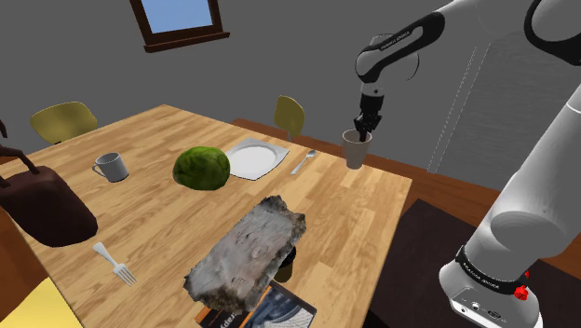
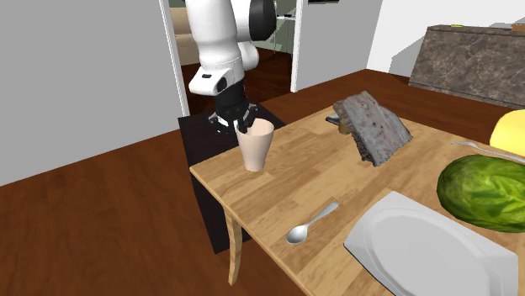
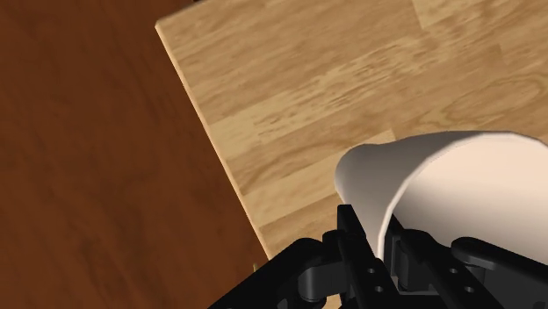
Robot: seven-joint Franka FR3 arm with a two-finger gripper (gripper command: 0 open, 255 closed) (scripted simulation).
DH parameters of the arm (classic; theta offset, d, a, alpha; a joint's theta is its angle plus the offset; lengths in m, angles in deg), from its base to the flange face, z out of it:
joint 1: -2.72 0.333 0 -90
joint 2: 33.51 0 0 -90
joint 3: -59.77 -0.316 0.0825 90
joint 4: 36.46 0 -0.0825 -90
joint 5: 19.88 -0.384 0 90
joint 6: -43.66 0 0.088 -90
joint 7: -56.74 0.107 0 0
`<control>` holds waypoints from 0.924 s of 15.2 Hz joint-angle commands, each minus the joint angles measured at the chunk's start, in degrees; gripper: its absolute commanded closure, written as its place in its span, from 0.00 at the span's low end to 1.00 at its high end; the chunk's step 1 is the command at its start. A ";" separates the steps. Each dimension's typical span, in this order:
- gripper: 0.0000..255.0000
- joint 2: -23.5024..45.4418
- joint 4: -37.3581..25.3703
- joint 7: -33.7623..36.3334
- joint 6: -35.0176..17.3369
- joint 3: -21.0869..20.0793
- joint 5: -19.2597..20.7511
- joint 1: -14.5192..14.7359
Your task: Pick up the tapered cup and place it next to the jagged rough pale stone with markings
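Cup rim tight inside hand

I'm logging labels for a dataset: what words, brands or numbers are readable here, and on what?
No text is readable.
Arm: pale lettering on a dark joint, too small to read.
Magazine by the stone: pale letters, blurred.
Tapered cup: plain, no text.

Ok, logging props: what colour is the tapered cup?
The tapered cup is pale beige; clearest in the second exterior view.
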 commanded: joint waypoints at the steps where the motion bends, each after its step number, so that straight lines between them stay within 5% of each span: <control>1: 1.00 -0.78 -0.91 0.33 1.63 0.03 0.40 -0.04; 14: 1.00 -4.18 -7.50 2.37 11.29 -0.20 1.98 -0.02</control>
